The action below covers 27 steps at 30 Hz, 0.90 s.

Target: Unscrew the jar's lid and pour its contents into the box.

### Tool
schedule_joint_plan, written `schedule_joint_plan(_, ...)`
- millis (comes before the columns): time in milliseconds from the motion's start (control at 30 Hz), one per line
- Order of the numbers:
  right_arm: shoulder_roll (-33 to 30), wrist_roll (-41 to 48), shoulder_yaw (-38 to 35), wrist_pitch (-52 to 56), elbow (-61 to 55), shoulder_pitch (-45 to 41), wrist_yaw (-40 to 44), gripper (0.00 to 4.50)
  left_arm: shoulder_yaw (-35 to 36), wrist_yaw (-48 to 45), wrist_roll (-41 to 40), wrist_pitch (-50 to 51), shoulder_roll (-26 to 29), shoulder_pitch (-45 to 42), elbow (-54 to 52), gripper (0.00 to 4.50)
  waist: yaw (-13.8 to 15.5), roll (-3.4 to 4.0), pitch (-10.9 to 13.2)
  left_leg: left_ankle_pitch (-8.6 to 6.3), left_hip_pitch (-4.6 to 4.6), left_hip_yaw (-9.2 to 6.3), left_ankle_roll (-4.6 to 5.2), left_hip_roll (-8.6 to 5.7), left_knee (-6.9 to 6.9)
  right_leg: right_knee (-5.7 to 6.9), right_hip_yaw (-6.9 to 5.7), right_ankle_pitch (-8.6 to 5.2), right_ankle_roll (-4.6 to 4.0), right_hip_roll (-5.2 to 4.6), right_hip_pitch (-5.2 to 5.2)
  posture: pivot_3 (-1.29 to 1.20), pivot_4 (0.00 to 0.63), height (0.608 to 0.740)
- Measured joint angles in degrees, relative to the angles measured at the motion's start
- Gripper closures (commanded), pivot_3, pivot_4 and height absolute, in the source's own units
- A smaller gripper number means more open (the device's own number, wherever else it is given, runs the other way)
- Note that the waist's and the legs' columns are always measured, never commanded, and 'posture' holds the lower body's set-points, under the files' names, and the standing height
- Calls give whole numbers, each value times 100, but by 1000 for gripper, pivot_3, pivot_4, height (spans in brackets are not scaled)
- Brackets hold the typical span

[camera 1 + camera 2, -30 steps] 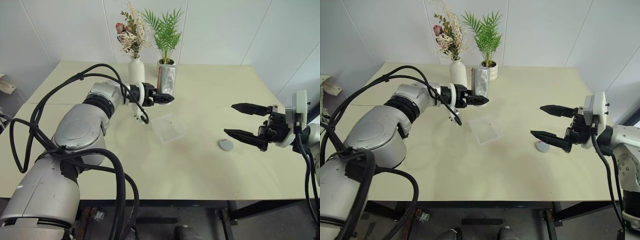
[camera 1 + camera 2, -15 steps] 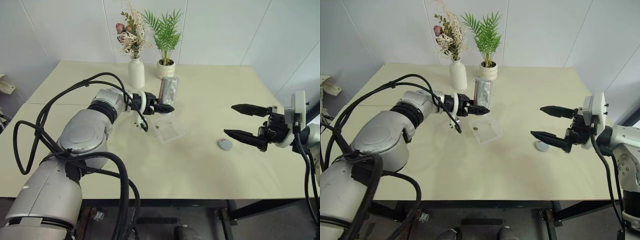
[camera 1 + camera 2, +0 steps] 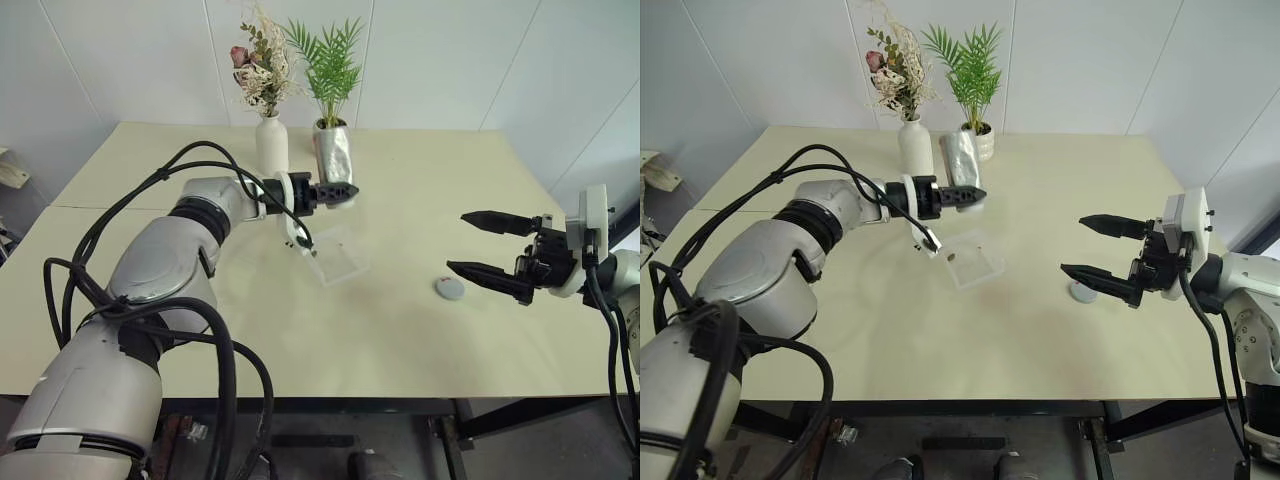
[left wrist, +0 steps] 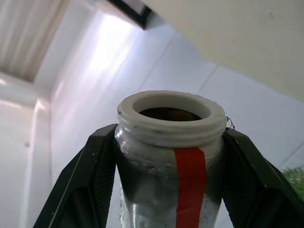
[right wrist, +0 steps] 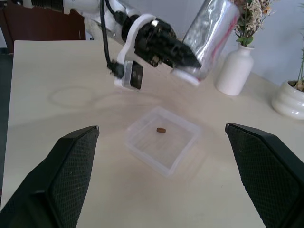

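The jar [image 3: 334,155] is off the table [image 3: 400,340], clamped near its neck between the fingers of the left gripper [image 3: 338,191], high over the middle of the tabletop toward its far edge, just above and behind the box [image 3: 338,256].

Nearest the front edge, toward the right side of the table, the lid [image 3: 451,289] lies flat on the bare surface, so the unscrewing is done. Just beside it the right gripper [image 3: 487,246] hangs with its two fingers spread wide and nothing between them; it has not shifted over the last second.

Farther in, the box sits at the middle of the tabletop with a single brown piece of the contents [image 5: 161,129] resting on its floor. That piece was not there a second ago and showed up half a second ago, when the jar dipped low over the box.

Since that dip the left wrist has rolled and lifted, but the jar is still tipped steeply upside down. The pour therefore looks at least partly made; whether anything remains inside cannot be told.

Behind, along the far edge, stand a white vase [image 3: 271,146] and a potted plant [image 3: 328,75].
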Motion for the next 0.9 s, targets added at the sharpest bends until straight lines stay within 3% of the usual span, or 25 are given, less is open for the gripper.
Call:
schedule_joint_plan(233, -101, 6, -13, 2, -23, 14, -4, 0, 2982, -3160, -3098, -1483, 133, 898, 103, 1889, 2, 4, -2, 3, 4, 4, 3, 0, 3, 6, 0, 0, 0, -1, 5, 0, 150, 740)
schedule_joint_plan(500, -125, 104, -18, 41, -25, 7, 63, 0, 6497, -7231, -7045, -812, -446, 1848, -155, 1889, -3, 13, -7, 6, 9, 4, 8, 0, 26, 33, -2, 1, 1, 0, 12, 0, 150, 740)
schedule_joint_plan(733, -125, 462, -51, 117, -26, 12, 321, 0, 8022, -8496, -8794, 357, -613, 2404, -593, 1889, -24, 13, -7, 14, 35, 1, 21, 1, 47, 44, -1, 10, 11, 0, 43, 0, 150, 740)
schedule_joint_plan(900, -154, 593, -54, 151, -27, 56, 648, 0, 8330, -8763, -9180, 906, -608, 3104, -1023, 1889, -30, 13, -7, 12, 76, -3, 23, 1, 47, 23, -3, 10, 11, 0, 92, 0, 150, 740)
